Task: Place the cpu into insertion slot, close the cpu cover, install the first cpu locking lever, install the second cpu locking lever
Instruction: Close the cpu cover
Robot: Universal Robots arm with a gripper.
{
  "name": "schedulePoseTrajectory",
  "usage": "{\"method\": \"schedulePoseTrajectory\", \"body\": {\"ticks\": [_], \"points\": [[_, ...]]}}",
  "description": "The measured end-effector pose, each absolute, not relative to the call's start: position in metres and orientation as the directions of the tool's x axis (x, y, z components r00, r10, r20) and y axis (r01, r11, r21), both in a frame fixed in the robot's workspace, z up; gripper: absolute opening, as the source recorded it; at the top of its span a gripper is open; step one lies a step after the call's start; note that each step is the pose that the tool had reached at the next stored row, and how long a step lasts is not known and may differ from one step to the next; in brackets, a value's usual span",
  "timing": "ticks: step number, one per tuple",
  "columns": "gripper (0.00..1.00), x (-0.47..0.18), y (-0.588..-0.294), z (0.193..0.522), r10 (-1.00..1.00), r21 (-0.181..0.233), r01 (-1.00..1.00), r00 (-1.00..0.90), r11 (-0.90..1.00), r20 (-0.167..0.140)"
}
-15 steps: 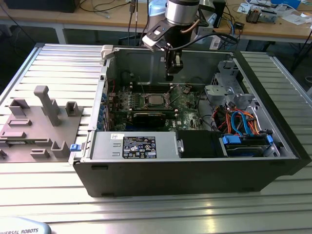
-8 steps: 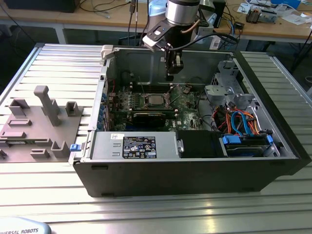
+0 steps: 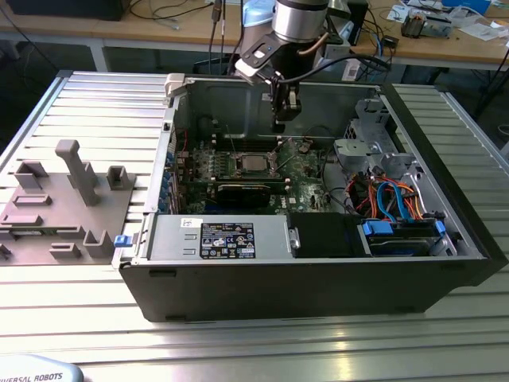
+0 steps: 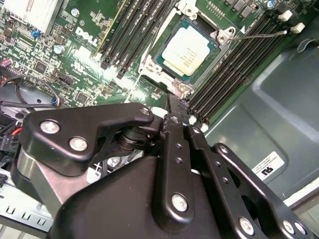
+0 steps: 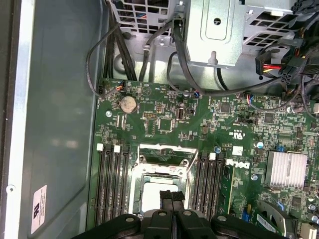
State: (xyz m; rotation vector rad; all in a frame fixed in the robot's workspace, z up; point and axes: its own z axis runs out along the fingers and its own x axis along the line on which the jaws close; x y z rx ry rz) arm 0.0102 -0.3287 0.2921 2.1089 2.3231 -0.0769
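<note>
The cpu (image 3: 255, 164) (image 4: 188, 50) lies flat in the insertion slot (image 4: 217, 37) on the green board, silver top up. A silvery cpu cover (image 4: 153, 63) frames it and stands open. One thin wire locking lever (image 4: 259, 34) sticks out sideways from the socket corner over the memory slots. My gripper (image 3: 280, 119) (image 4: 177, 102) (image 5: 172, 196) hangs above the board just behind the socket. It is shut with nothing in it, and its black fingertips press together. In the first wrist view the fingertips overlap the socket's edge.
Black memory slots (image 4: 224, 74) run along both sides of the socket. A finned heatsink (image 5: 286, 169) sits on the board. The power supply (image 3: 227, 239) fills the case front, and a drive cage with blue cables (image 3: 398, 207) stands at the exterior view's right. A grey fixture (image 3: 64, 199) lies outside the case.
</note>
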Motion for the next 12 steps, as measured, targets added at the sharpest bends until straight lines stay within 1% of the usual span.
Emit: {"method": "schedulePoseTrajectory", "body": {"ticks": [9, 12], "points": [[0.11, 0.0162, -0.3287, 0.2901, 0.995, -0.034, 0.995, -0.097, 0.096, -0.035], [0.11, 0.0164, -0.3287, 0.2899, 0.995, -0.033, 0.995, -0.097, 0.096, -0.023]]}}
